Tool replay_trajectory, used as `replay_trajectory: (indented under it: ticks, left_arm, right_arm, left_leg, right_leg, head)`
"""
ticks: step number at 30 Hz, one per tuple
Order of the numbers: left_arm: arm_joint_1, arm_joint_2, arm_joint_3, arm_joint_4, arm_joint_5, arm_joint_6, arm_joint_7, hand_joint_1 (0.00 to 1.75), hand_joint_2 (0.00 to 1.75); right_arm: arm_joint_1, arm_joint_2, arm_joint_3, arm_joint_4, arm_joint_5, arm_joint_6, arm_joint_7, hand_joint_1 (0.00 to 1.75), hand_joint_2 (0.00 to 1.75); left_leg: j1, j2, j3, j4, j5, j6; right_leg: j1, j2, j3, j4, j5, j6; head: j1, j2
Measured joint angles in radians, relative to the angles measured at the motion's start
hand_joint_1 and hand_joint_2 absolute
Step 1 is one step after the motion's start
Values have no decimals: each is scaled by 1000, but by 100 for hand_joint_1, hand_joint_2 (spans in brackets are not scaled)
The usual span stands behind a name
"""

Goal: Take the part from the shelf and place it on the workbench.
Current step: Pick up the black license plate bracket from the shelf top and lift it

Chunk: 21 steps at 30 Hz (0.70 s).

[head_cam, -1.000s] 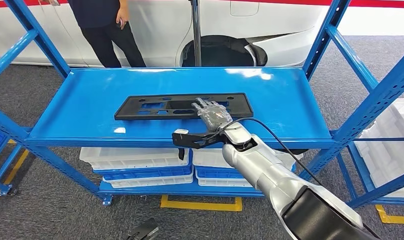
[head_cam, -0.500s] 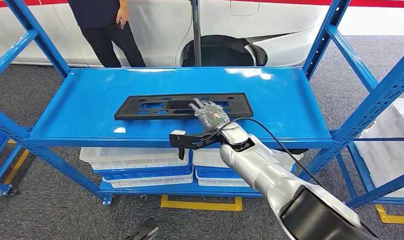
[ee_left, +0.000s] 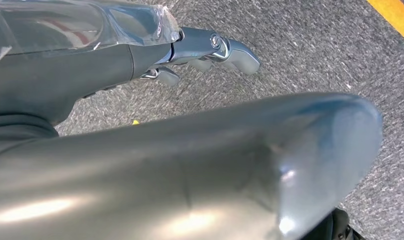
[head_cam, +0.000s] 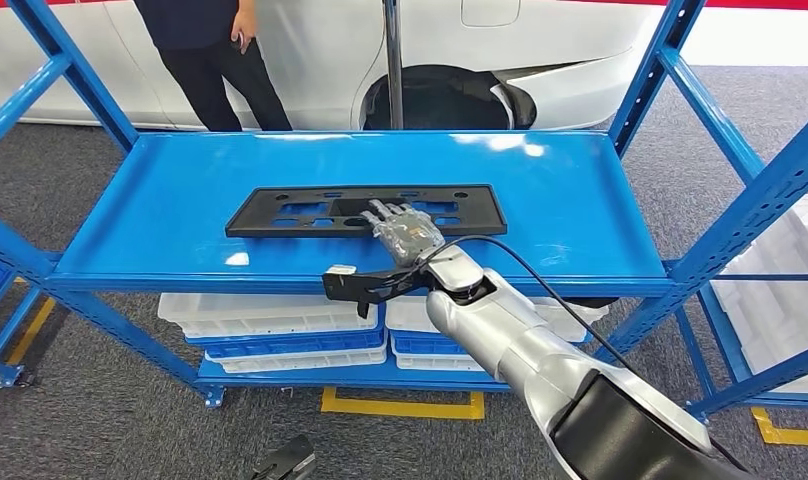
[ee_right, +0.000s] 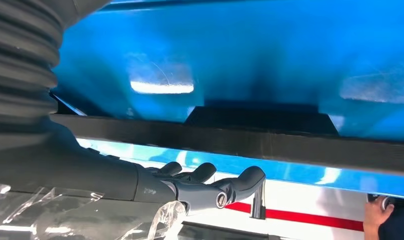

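Observation:
The part (head_cam: 290, 212), a long flat black plastic plate with cut-outs, lies flat on the blue shelf (head_cam: 560, 200) near its front edge. My right hand (head_cam: 405, 228) lies over the part's near edge, right of its middle, fingers stretched out across it and nothing gripped. In the right wrist view the fingers (ee_right: 205, 182) reach out along the part's dark edge (ee_right: 290, 142), apart from it. My left hand (ee_left: 200, 45) hangs over grey carpet, fingers loose and holding nothing.
A person (head_cam: 205, 50) stands behind the shelf beside a white car (head_cam: 540, 60). Blue uprights (head_cam: 750, 200) frame the shelf's right side. White bins (head_cam: 270, 325) sit on the lower level, more (head_cam: 790, 270) at the right. Yellow tape (head_cam: 400, 405) marks the floor.
My right hand has slid leftward along the part's near edge. The part has not moved.

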Motion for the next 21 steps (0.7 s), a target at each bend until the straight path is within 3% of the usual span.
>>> replay_trajectory:
  ticks: [21]
  left_arm:
    - [6,0,17,0,2,-12,-2,0,0]
  right_arm:
    - [-30,16,0,-4,-9,-24,-3,0,175]
  left_leg:
    - [0,0,-4,0,0,0]
  right_leg:
    - [0,0,-3,0,0,0]
  head:
    - [0,0]
